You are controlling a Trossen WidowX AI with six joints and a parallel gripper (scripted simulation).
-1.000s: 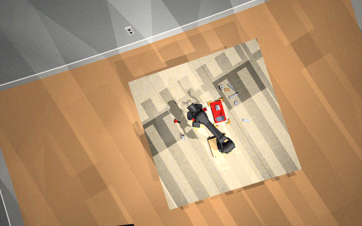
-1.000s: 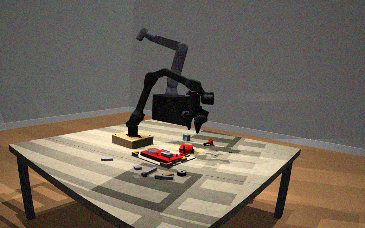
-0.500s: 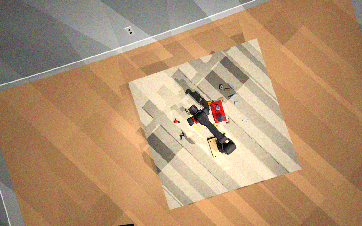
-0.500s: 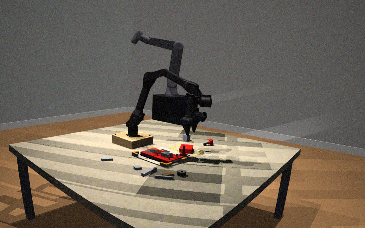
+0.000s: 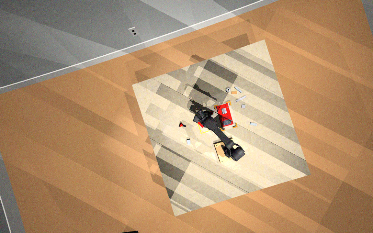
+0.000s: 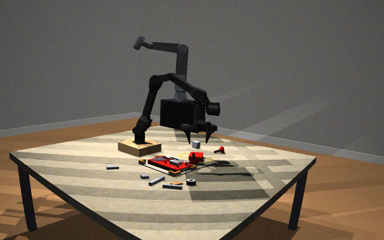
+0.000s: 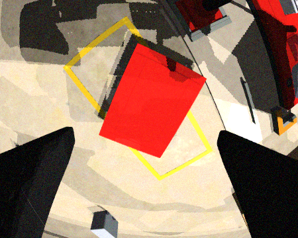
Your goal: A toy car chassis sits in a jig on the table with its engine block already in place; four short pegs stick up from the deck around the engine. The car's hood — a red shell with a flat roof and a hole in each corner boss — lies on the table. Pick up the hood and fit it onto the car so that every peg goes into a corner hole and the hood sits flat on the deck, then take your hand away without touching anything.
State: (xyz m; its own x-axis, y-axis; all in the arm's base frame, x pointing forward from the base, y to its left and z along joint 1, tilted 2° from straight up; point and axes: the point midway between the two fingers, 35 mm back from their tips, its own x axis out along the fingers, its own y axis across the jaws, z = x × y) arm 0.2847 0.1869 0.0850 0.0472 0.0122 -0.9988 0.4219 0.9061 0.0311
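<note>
The hood (image 5: 200, 124) (image 6: 199, 155) (image 7: 149, 106), a red box shape with its flat roof up, lies on the table, askew across a yellow outline (image 6: 209, 160) (image 7: 200, 132). My gripper (image 6: 198, 142) (image 7: 148, 136) is open and empty above the hood, its fingertips well apart and clear of it. The red chassis (image 5: 228, 118) (image 6: 157, 162) sits in the jig with orange corners (image 5: 235, 125) (image 6: 174, 172) (image 7: 285, 125). The grey engine block (image 5: 224, 110) (image 6: 175, 162) is on its deck, with short pegs around it. The hood's corner holes cannot be made out.
A red part with a black post (image 6: 193, 155) stands between hood and jig. A red-and-black piece (image 5: 181, 124) (image 6: 221, 149) and a grey block (image 5: 188, 141) (image 6: 195, 144) (image 7: 104, 225) lie beyond the hood. A ring (image 5: 228, 90) (image 6: 191, 182) and several bars lie beyond the jig.
</note>
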